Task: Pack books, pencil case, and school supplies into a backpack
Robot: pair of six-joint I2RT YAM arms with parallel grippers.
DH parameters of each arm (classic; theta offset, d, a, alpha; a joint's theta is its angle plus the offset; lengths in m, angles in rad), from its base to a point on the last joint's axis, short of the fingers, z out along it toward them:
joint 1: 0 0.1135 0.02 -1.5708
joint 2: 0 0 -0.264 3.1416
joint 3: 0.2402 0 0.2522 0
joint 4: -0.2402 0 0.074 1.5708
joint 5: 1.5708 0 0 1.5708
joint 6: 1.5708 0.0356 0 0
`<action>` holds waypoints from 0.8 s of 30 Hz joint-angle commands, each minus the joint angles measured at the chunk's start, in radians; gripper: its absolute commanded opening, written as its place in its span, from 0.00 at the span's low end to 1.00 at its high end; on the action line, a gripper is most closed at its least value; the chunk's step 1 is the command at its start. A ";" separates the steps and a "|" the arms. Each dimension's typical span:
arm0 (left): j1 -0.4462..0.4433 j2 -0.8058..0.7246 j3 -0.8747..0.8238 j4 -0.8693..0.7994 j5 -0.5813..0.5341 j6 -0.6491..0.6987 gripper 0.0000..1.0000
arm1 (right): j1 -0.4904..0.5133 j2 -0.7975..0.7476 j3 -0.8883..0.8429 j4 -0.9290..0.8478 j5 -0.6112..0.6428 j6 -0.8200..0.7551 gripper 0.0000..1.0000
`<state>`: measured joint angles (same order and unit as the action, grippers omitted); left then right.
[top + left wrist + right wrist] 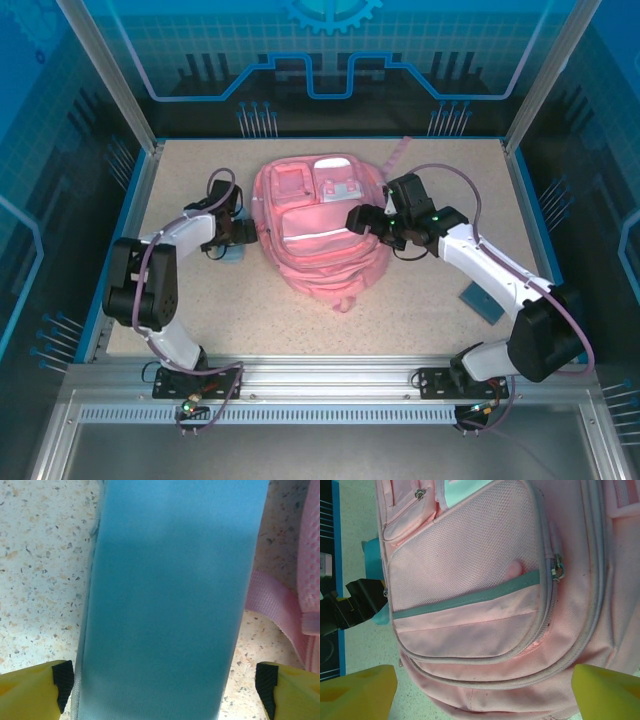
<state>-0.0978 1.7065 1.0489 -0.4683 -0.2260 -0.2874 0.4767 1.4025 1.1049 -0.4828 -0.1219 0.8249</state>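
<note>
squarely inside the wide-apart left gripper (pixel 165 682) lies pencil case (pixel 170 590); right gripper (pixel 485 687) gapes over backpack (pixel 470 580).

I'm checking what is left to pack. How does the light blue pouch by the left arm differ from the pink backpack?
Colour: the light blue soft oblong pencil case is plain, while the large pink fabric backpack has a pale stripe, mesh pocket and zips. Size: the pencil case is far smaller than the backpack. Place: the pencil case lies on the speckled tabletop beside the backpack, outside it. Both look like soft fabric.
</note>
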 commanded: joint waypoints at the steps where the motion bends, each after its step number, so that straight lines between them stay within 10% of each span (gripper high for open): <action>1: 0.015 0.040 0.042 -0.055 -0.007 0.045 0.92 | -0.006 -0.013 -0.019 -0.030 0.025 -0.014 0.91; 12: 0.019 0.048 0.059 -0.075 0.034 0.047 0.64 | -0.009 -0.021 -0.019 -0.043 0.034 -0.018 0.90; 24: -0.041 -0.340 0.013 -0.019 0.282 0.014 0.54 | -0.046 -0.067 -0.014 0.077 -0.172 -0.104 0.90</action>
<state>-0.1020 1.4345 1.0752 -0.5083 -0.0608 -0.2626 0.4416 1.3556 1.0836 -0.4652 -0.1905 0.7719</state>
